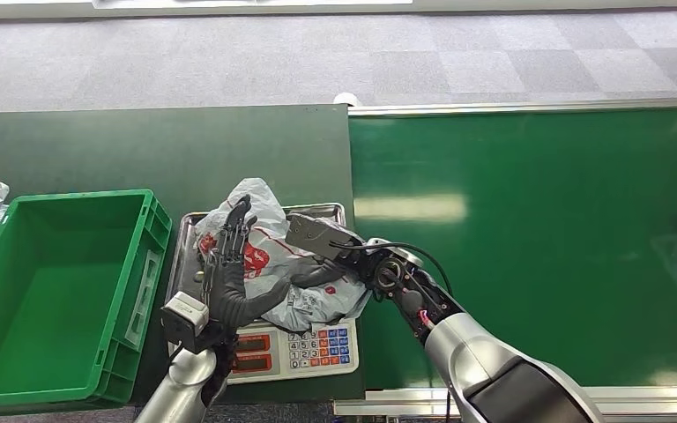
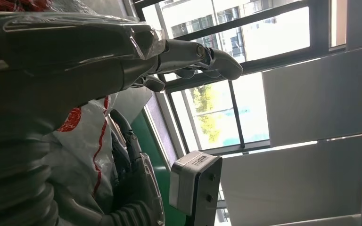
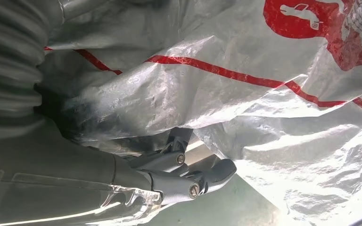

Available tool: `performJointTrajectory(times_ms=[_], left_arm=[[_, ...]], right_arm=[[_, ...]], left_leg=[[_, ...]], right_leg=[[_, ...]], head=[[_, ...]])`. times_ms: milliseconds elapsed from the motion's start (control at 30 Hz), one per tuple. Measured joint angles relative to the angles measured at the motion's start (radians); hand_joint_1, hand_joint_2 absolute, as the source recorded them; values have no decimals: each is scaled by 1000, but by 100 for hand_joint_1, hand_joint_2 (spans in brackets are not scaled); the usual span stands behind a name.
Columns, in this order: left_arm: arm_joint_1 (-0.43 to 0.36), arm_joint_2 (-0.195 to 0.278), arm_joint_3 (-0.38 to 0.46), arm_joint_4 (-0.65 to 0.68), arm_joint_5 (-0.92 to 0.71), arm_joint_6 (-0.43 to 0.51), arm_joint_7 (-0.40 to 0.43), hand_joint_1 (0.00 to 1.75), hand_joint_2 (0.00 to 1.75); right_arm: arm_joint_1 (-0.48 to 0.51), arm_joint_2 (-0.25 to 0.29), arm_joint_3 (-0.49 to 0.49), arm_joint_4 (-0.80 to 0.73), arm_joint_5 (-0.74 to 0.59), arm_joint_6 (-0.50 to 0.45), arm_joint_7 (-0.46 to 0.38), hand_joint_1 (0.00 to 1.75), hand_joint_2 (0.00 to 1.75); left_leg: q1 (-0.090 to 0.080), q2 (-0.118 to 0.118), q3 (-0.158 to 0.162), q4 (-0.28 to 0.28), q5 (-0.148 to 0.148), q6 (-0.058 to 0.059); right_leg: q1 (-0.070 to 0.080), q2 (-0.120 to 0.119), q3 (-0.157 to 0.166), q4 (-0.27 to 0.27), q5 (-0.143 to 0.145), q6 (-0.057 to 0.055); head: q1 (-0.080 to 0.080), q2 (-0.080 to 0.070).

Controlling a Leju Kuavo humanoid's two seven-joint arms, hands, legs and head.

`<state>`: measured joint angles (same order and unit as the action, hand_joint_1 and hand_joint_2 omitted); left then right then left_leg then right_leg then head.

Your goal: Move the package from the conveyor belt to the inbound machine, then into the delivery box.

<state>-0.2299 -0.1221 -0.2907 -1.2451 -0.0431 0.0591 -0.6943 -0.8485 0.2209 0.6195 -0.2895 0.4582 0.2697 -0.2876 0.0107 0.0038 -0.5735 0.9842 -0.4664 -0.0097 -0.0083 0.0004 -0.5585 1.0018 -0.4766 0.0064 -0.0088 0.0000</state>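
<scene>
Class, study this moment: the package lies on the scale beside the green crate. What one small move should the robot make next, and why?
Probably close both hands on the package and lift it slightly. It rests on the scale, left hand flat against one side, right hand at the other, and the green crate stands open alongside.

Two silver, rounded metal forearms are seen, each ending in a dark grey, many-fingered hand: left hand (image 1: 226,280), right hand (image 1: 322,264). Black cables (image 1: 410,251) are looped at the right wrist.
</scene>
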Motion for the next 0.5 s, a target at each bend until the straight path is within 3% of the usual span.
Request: performJointTrajectory(times_ms=[267, 400, 500], left_arm=[[4, 0, 0, -4, 5, 24, 0, 0, 175], [27, -5, 20, -40, 42, 84, 0, 0, 175], [40, -10, 48, -67, 75, 118, 0, 0, 175]], right_arm=[[10, -1, -9, 0, -6, -52, -24, 0, 175], [32, 0, -22, -12, -22, -189, -119, 0, 175], [54, 2, -53, -38, -67, -237, -199, 0, 175]], left_leg=[[0, 0, 0, 0, 0, 0], [0, 0, 0, 0, 0, 0], [0, -1, 0, 0, 0, 0]], right_leg=[[0, 0, 0, 0, 0, 0], [0, 0, 0, 0, 0, 0], [0, 0, 0, 0, 0, 0]], head=[[0, 0], [0, 0], [0, 0]])
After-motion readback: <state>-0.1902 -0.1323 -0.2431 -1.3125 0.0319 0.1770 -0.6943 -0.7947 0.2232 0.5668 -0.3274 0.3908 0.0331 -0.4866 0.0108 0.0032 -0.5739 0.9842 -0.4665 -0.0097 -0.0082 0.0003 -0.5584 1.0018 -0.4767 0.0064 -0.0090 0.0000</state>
